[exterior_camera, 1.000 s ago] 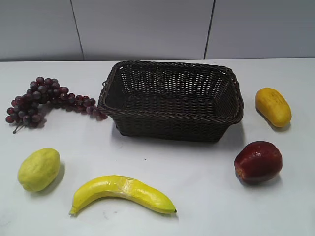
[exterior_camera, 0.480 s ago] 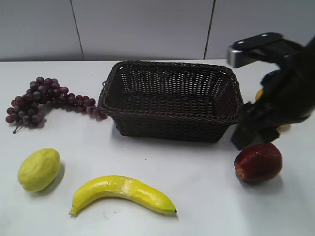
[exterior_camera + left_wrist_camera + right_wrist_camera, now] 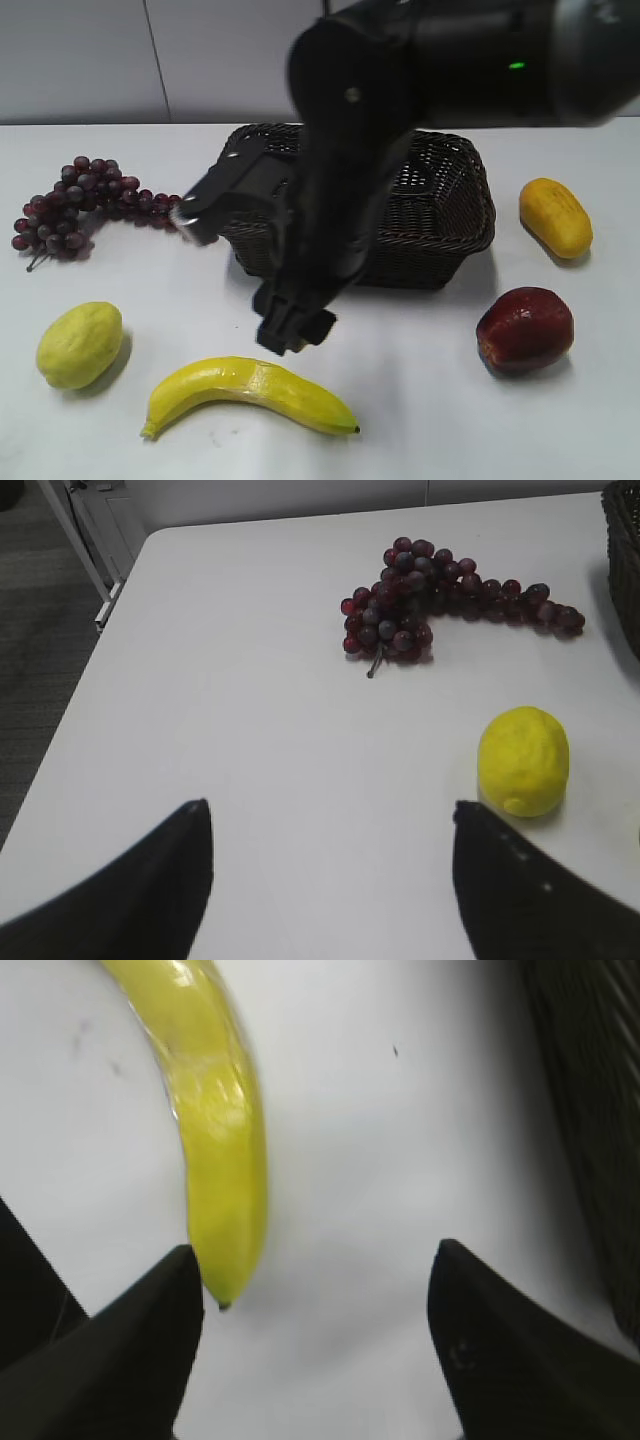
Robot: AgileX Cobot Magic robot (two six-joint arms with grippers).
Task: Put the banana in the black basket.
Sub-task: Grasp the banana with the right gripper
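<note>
Standing at the back of the white table, the black basket was largely hidden by the right arm, so its contents could not be told. Half a second before, that arm had hung over the apple; it had swung left across the basket, and its right claw hovered wide open over the banana. That fruit lay near the front edge, lengthwise left to right, dark tip rightward. Away by the lemon and grapes, the left claw gaped empty.

Open left end effector over white table, purple grapes beyond, lemon near right fingertip
</note>
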